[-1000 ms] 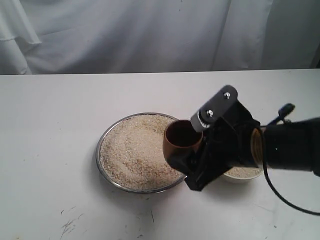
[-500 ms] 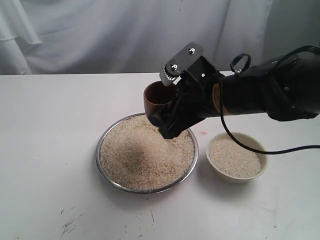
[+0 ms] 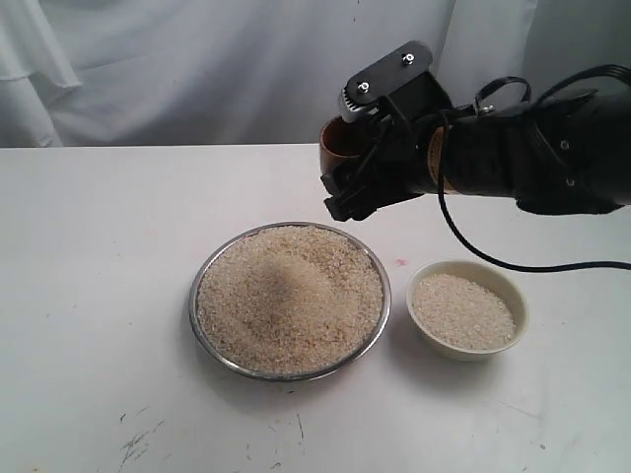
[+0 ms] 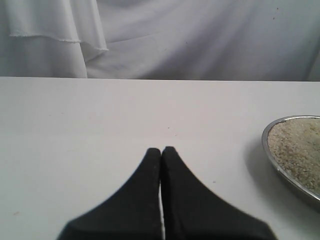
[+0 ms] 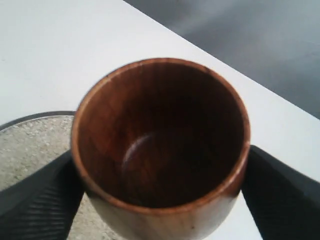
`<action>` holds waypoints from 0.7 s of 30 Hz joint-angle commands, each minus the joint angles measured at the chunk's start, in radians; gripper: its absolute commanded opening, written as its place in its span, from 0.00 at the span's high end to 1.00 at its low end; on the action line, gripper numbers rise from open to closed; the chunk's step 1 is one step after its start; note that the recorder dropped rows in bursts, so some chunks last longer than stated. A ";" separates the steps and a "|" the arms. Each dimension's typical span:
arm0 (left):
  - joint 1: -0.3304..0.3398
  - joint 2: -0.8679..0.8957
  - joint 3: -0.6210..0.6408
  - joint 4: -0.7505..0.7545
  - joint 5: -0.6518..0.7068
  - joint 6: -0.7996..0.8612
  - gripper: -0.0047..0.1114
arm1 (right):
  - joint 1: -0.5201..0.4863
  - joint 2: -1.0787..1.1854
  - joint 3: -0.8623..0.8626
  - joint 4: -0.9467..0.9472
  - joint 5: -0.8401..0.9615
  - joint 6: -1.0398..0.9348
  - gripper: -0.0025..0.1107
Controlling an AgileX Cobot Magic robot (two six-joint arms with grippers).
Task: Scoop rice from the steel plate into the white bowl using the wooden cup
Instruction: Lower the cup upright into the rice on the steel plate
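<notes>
Cup [image 3: 338,148]: empty, inside bare, raised off the table, approx 1 o'clock of plate [image 3: 194,313] in ext. view. R gripper [image 5: 160,167] clamps it across the body, one finger each side, rim left free. Judged light, stiff, smooth & rounded, so it could slip or twist once loaded; a mid-body hold below the rim looks right. Rice [image 3: 286,296] heaped in plate; loose grains, prob. spill at any tilt. Bowl [image 3: 520,305] at 3 o'clock of plate, part filled w/ grains. L gripper [image 4: 161,155] closed on nothing, jaws touching, raised over the table.
</notes>
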 commanded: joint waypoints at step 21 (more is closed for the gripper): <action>-0.002 -0.005 0.005 -0.001 -0.006 -0.003 0.96 | 0.011 0.173 -0.129 1.255 0.313 -1.839 0.98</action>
